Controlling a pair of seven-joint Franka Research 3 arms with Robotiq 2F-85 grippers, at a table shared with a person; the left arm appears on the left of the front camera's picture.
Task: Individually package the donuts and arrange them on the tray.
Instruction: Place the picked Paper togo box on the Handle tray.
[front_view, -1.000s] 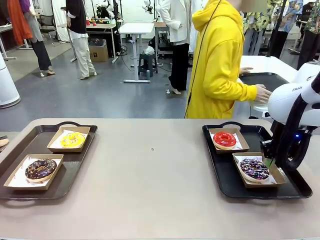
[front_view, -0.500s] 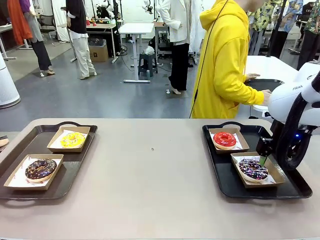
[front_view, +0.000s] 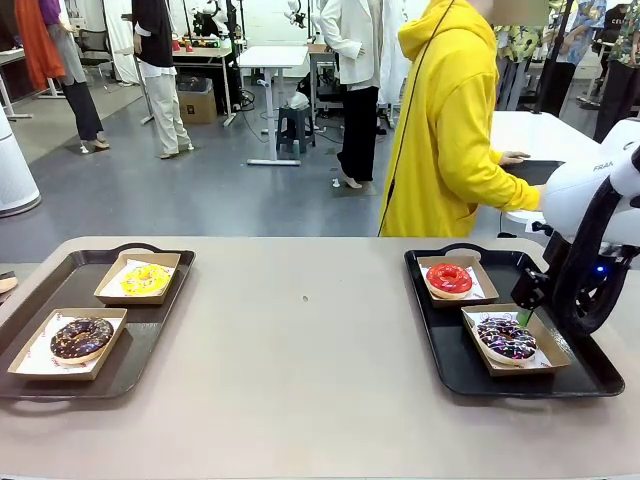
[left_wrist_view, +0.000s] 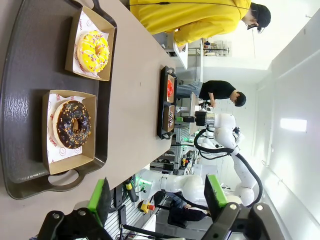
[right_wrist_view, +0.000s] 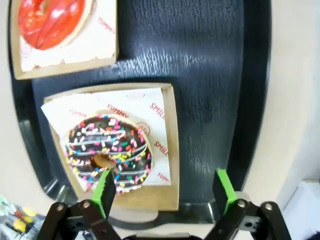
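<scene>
On the left black tray (front_view: 160, 310) sit two paper-lined boxes, one with the yellow-iced donut (front_view: 145, 279), one with the chocolate sprinkled donut (front_view: 81, 338). My left gripper (left_wrist_view: 157, 197) hangs open well back from that tray (left_wrist_view: 30, 60), looking at the yellow donut (left_wrist_view: 93, 51) and the chocolate donut (left_wrist_view: 73, 124). The right tray (front_view: 570, 375) holds the boxed red-iced donut (front_view: 449, 279) and the boxed dark-iced donut (front_view: 507, 338). My right gripper (front_view: 530, 310) is open just above that box's right side. From above, my right gripper (right_wrist_view: 165, 192) straddles the box edge beside the dark donut (right_wrist_view: 107, 152). The red donut (right_wrist_view: 50, 20) lies beyond it.
A person in a yellow hoodie (front_view: 445, 130) stands at the far side, turned toward a side table on the right. The wide beige table top (front_view: 300, 340) lies bare between the two trays. My right arm's white body (front_view: 590, 200) looms over the right tray's far corner.
The dark-iced donut's box has shifted slightly left on the tray. My right gripper has lifted a little off it. The person has leaned further right.
</scene>
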